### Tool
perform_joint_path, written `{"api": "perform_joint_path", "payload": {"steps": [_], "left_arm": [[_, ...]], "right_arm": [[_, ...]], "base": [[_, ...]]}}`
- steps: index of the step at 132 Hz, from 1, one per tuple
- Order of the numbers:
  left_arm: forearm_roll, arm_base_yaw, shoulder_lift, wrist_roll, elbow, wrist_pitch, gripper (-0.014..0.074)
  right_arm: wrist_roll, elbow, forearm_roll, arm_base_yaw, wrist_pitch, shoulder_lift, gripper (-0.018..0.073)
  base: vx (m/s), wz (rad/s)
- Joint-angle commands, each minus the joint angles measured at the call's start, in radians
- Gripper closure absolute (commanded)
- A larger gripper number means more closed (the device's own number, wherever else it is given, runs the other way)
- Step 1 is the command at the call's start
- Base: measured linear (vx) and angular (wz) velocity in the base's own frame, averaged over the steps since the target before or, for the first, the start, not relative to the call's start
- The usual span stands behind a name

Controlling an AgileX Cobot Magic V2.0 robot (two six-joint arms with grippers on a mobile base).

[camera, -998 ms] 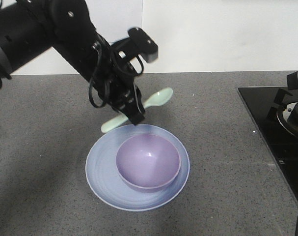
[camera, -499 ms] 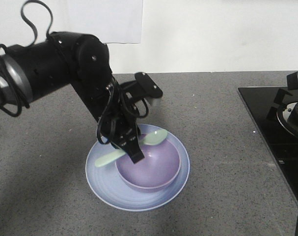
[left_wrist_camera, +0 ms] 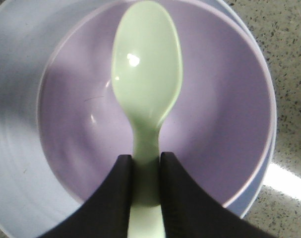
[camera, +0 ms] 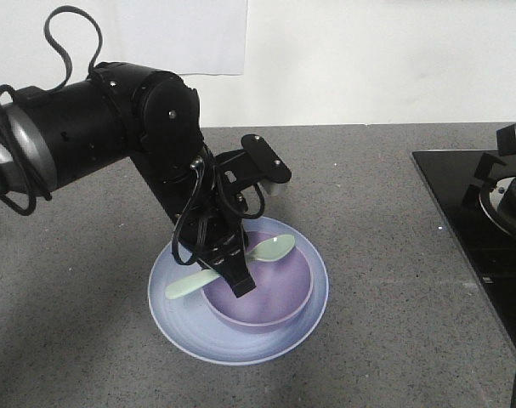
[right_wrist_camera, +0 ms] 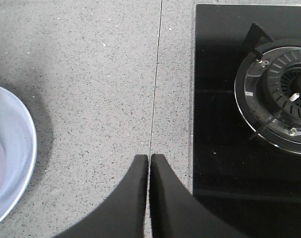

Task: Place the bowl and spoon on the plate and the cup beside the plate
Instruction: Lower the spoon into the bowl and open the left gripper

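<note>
Mint-green plastic is clamped between the fingers of the left gripper (left_wrist_camera: 146,159). The spoon (left_wrist_camera: 146,84) is held by the neck of its handle, and its scoop is pointed forward over the hollow of the lavender bowl (left_wrist_camera: 219,114). In the front view the spoon (camera: 273,248) is seen roughly level across the bowl (camera: 279,289). Its scoop is above the far right rim and its handle end is projected past the left rim over the plate (camera: 177,314). Whether the rim is touched cannot be told. The left gripper (camera: 238,279) is tilted down into the bowl's mouth.

The bowl is seated on the pale blue plate (left_wrist_camera: 16,99), which is set on a grey speckled counter (camera: 394,195).

The right gripper (right_wrist_camera: 149,161) is held well apart, above the counter (right_wrist_camera: 90,74). Its fingers are drawn together to a thin slit and nothing is gripped. A black hob (right_wrist_camera: 224,148) with a burner (right_wrist_camera: 281,96) is seen to the right in that view.
</note>
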Motion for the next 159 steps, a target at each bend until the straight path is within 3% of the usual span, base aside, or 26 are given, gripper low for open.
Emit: {"api": "perform_joint_path", "payload": {"steps": [1, 75, 137, 159], "left_arm": [[-0.023, -0.005, -0.056, -0.011, -0.020, 0.018, 0.0599], [-0.027, -0.005, -0.056, -0.011, -0.022, 0.016, 0.0397], [-0.026, -0.002, -0.057, -0.033, -0.056, 0.012, 0.0369], [-0.023, 0.031, -0.058, -0.087, -0.123, 0.003, 0.0369]], "right_arm": [[-0.011, -0.028, 0.002, -0.006, -0.050, -0.023, 0.0561], [-0.011, -0.028, 0.002, -0.006, -0.050, -0.023, 0.0561], [-0.011, -0.028, 0.002, -0.006, -0.050, -0.023, 0.0561], [-0.011, -0.028, 0.002, -0.006, -0.050, -0.023, 0.0561]], "base": [[0.00, 0.00], [0.00, 0.00], [0.00, 0.00], [0.00, 0.00]]}}
